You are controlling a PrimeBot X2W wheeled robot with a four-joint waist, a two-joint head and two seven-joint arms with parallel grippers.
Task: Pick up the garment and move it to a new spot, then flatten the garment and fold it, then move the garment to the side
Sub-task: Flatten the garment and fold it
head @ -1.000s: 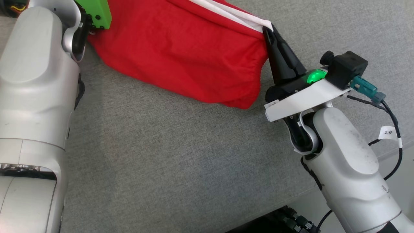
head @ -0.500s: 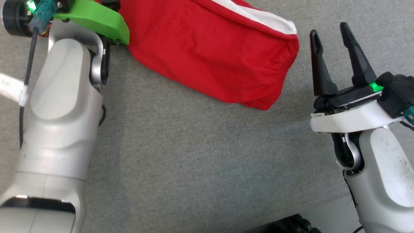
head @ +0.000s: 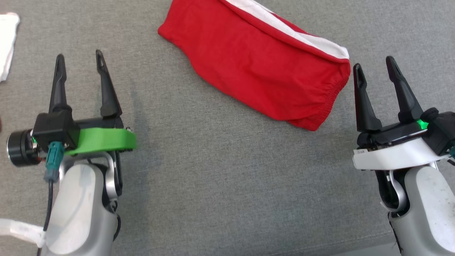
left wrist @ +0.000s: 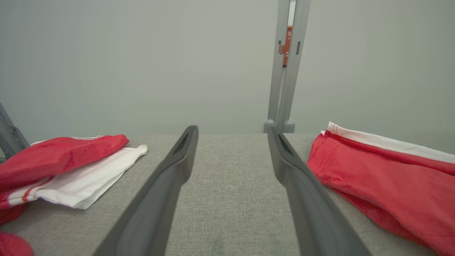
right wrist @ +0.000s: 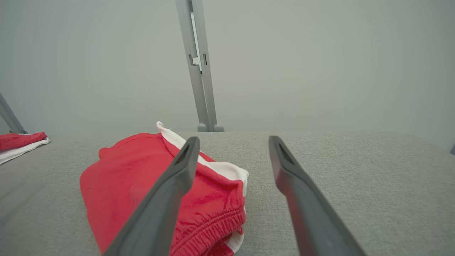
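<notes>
One folded red fabric garment with white side stripe [head: 263, 67]; one grey woven surface [head: 220, 170] under it; side pile: one white cloth [left wrist: 96, 177], one red cloth with white edging [left wrist: 53, 156] on top; red scrap [left wrist: 14, 247] at corner, cannot tell if separate piece; two grippers: left gripper [head: 79, 56], right gripper [head: 373, 63]; long dark fingers [head: 106, 89]: four, two each; one grey upright metal post [left wrist: 284, 89]; one slanted grey strut [left wrist: 9, 135]

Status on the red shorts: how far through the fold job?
Done: red shorts lie folded on the grey surface. In hand: nothing; left gripper and right gripper stand open, clear of them. Left: probably moving them aside, perhaps toward the folded pile.
</notes>
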